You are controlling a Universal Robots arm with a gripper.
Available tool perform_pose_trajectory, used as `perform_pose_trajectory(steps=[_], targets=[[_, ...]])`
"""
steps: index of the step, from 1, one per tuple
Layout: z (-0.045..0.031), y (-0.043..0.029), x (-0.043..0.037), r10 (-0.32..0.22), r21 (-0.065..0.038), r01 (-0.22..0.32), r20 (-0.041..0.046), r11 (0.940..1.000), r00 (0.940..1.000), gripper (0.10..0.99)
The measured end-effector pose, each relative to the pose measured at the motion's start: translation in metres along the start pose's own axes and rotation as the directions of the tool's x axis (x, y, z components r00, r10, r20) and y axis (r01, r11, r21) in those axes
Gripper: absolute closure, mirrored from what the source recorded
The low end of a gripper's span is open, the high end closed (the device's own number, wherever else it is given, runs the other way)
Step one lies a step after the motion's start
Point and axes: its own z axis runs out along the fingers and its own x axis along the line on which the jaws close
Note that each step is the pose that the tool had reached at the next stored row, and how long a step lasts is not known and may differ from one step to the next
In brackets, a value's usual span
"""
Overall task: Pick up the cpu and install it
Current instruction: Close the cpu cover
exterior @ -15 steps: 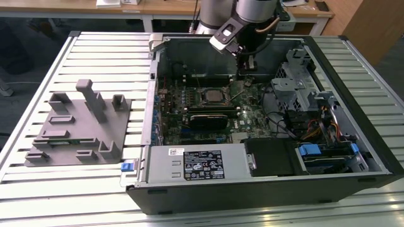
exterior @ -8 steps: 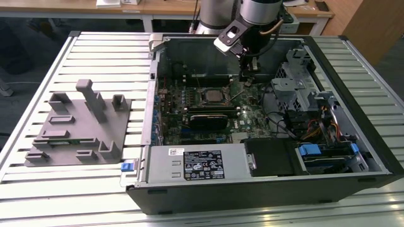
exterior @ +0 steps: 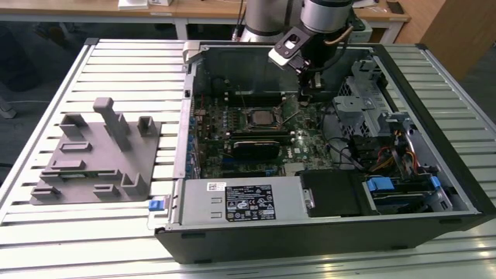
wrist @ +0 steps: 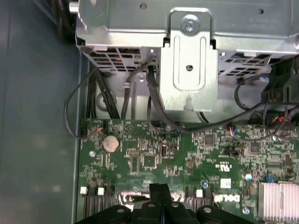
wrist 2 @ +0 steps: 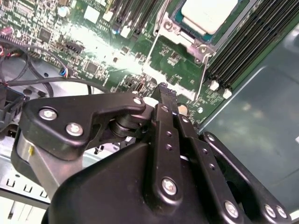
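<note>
Hand [wrist: 161, 186] points down over the motherboard [wrist: 149, 158], fingers [wrist 2: 164, 126] pressed together, gripping nothing we can see. The cpu [wrist 2: 208, 14] lies in its socket [wrist 2: 189, 41], near the hand but apart from it.

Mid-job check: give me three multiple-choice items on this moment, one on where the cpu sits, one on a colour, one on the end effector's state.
1. Where is the cpu?
A on the grey fixture
B in the socket on the motherboard
C on the table
2. What colour is the motherboard?
A green
B blue
C red
3. How are the end effector fingers?
A wide open
B shut together
C shut on a cable

Key:
1 B, its silvery top lies inside the socket frame.
2 A, the board is green in both wrist views.
3 B, the fingertips meet in both wrist views.
</note>
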Motion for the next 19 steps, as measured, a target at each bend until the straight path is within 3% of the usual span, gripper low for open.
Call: perform_pose_trajectory(steps=[4, 11, 19], targets=[[0.0018, 0.0071, 0.0006, 0.000, 0.003, 0.000, 0.0001, 1.0000, 1.0000, 0.980], [0.0065, 0.0134, 0.0063, 0.000, 0.005, 0.000, -0.0002, 1.0000, 1.0000, 0.980], [0.0176, 0.0153, 0.0081, 0.000, 0.010, 0.000, 0.0000, 1.0000, 1.0000, 0.980]])
